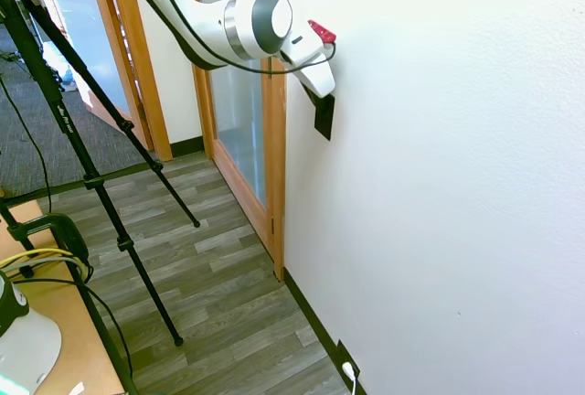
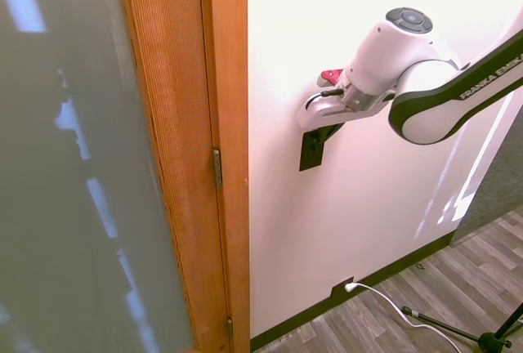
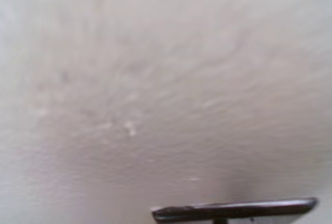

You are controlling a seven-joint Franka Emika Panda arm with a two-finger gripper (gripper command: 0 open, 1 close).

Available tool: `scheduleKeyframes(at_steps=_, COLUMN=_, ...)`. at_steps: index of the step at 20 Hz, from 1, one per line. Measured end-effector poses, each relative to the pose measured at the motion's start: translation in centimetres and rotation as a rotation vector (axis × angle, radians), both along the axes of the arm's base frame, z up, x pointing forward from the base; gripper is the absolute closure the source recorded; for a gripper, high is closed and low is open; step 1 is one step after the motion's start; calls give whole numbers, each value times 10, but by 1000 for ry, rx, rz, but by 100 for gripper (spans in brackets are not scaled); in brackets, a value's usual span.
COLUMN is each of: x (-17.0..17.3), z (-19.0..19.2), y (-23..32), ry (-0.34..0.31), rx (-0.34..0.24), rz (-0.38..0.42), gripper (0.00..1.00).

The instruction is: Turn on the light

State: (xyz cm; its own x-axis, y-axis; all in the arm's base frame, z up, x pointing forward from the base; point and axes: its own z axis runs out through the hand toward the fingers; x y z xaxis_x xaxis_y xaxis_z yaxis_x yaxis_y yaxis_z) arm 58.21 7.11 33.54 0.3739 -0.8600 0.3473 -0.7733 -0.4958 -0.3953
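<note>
Black, small and upright, the rectangular switch plate (image 1: 324, 116) sits on the pale painted wall (image 1: 439, 185) just beside the orange wooden door frame (image 1: 274, 176), and your white arm's jaws (image 1: 315, 95) are up against its top edge. Whether those jaws are spread or pressed together I cannot tell; the wrist housing hides them in both outside views. In the wrist view you get only blurred wall and a dark sliver of plate (image 3: 233, 209) at the lower edge, so steer from the exterior cameras instead.

My judgement: you are at the contact stage, and the room reads bright, so the press may well have taken. Keep any further push short and square to the wall, aimed at the rocker rather than the plate's rim, and avoid sliding sideways toward the frame. Ignore the black outlet plate with the white plug (image 2: 342, 289) down by the dark baseboard (image 2: 392, 275); it is well apart from your target
</note>
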Motion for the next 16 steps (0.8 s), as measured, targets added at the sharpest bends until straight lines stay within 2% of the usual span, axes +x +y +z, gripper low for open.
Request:
scheduleKeyframes(at_steps=9, x=-75, z=49, y=-4, ry=-49, rx=-11, rz=-17, gripper=100)
scheduleKeyframes(at_steps=16, x=-104, z=61, y=-4, ry=-70, rx=-16, rz=-46, gripper=100)
